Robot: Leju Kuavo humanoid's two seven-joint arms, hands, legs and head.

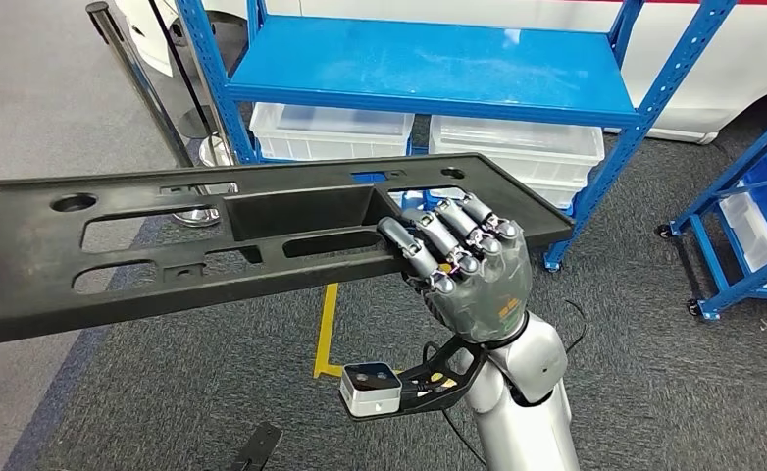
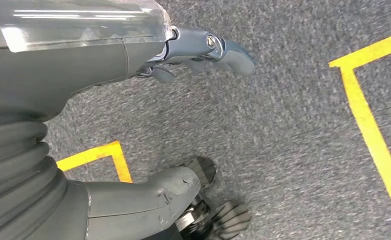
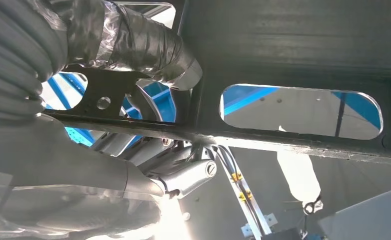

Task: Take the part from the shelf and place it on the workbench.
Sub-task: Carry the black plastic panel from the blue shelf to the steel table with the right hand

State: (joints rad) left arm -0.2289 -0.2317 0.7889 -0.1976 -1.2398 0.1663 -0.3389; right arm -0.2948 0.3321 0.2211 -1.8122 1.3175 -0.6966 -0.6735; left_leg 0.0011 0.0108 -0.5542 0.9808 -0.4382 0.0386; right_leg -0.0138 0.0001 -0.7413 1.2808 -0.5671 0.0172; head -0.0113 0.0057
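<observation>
Black part (image 1: 213,245) in right robot hand (image 1: 468,270); blue shelf (image 1: 429,59) beyond.

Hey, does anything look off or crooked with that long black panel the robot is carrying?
The black panel is held by the right hand near one end only, so most of it sticks out unsupported and it sits tilted.

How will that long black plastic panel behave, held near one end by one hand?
The long black plastic panel looks stiff: no visible sag. The right hand grips near one end, so it will likely lever and twist. Its many cutouts suggest it is fairly light for its size.
</observation>
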